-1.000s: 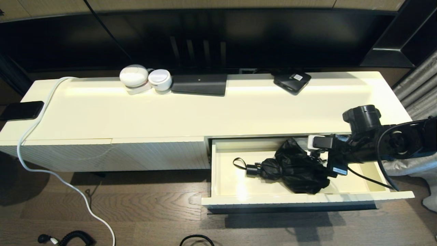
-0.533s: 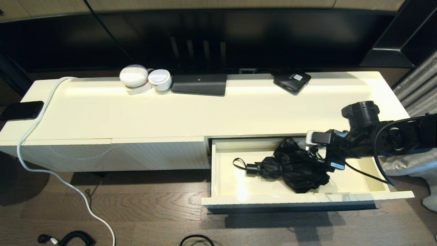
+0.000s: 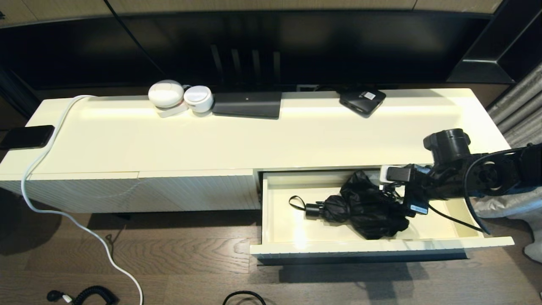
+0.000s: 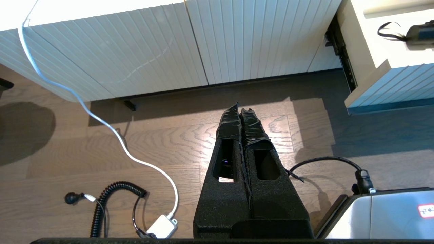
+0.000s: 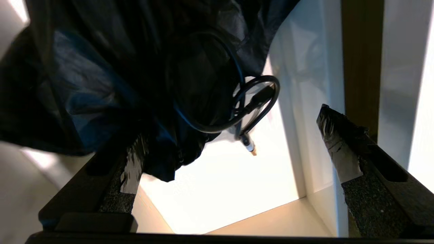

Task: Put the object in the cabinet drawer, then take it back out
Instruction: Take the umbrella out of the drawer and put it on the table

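Wood-plank floor spreads brown across the lower half, grain catching a patch of light. A long, low cream cabinet runs across the middle — glossy top, ribbed white front panels. Behind it at twelve o'clock, a dark glossy wall panel. Grey curtain folds hang at three o'clock. A white cable trails off the cabinet's nine o'clock end — down toward seven.
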Tool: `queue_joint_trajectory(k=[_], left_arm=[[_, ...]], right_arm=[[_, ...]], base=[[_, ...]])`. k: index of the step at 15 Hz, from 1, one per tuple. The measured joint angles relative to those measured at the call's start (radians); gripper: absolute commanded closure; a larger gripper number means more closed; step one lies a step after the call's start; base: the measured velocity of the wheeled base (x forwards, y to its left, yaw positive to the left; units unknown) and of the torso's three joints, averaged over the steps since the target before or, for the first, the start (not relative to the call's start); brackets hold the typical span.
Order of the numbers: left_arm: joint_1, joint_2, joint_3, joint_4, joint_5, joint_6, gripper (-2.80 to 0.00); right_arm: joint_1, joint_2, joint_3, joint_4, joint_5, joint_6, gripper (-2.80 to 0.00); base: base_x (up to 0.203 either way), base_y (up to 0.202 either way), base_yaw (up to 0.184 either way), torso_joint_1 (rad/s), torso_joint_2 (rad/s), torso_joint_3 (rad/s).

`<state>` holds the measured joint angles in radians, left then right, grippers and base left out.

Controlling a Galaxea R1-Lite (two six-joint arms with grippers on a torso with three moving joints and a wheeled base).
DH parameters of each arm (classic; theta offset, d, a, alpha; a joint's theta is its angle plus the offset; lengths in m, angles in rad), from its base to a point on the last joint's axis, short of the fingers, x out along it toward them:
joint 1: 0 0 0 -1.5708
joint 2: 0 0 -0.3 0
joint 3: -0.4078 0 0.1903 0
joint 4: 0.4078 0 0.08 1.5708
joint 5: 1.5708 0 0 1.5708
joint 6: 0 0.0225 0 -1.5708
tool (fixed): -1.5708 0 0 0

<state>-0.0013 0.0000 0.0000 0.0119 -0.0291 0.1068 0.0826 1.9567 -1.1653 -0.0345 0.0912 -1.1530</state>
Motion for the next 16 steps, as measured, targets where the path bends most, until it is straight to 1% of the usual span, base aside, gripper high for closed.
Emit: queue_joint_trajectory(k=[3,5,9,16], left_arm=[[0.001,0.000,0.000,0.000,0.000,0.000,0.00],[0.000,0.000,0.000,0.000,0.000,0.000,0.00],[0.000,0.000,0.000,0.000,0.001,0.000,0.00],[0.000,0.000,0.000,0.000,0.000,0.000,0.00]], right_arm=[[0.003,-0.056,0.055,0.012,0.012,0.001,-2.80],[0.006,-0.083,0.064,0.022,0.013,0.001,-2.80],[0.008,-0.095,0.050,0.012,0.014,0.000,-2.80],[0.009,-0.039,-0.001,-0.002,0.014,0.006,-2.80]], base=[[0.000,0.000,0.000,0.000,0.00,0.000],[0.000,0.000,0.000,0.000,0.00,0.000],[0.000,0.000,0.000,0.000,0.00,0.000],[0.000,0.000,0.000,0.000,0.00,0.000]])
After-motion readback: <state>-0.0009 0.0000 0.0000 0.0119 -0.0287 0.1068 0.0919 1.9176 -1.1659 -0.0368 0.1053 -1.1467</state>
